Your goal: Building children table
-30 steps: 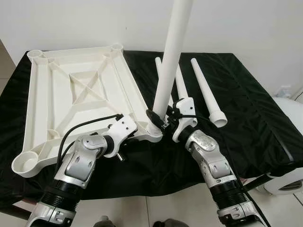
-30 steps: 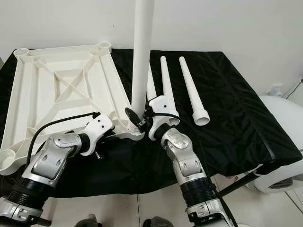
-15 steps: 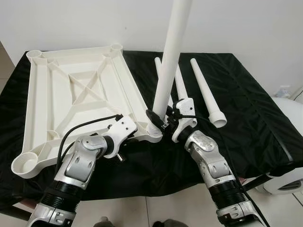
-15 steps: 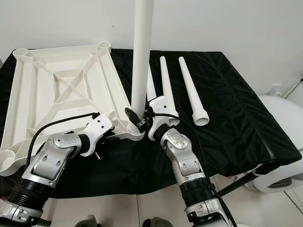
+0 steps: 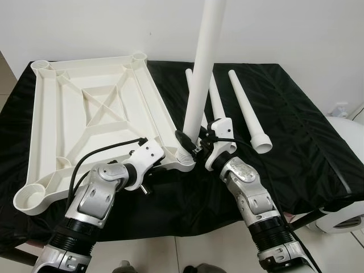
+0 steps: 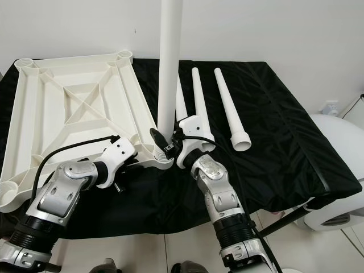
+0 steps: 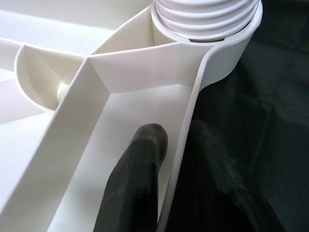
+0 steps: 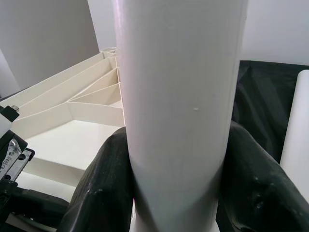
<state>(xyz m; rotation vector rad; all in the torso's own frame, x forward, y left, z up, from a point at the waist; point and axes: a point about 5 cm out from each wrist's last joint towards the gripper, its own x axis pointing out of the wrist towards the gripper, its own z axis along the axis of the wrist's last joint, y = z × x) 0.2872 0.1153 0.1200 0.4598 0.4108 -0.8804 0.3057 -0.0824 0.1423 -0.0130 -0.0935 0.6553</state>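
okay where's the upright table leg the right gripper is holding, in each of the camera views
Left eye view: upright leg rises from the corner socket of the tabletop, centre.
Right eye view: leg, left of centre, same socket.
Left wrist view: its threaded end sits in the socket.
Right wrist view: leg between the right gripper's fingers.
Shared landmark: the corner socket.

A table covered by a black cloth (image 5: 296, 131) carries the parts. On it lie an upturned white tabletop (image 5: 85, 119) and loose white legs (image 5: 245, 109) beside it.
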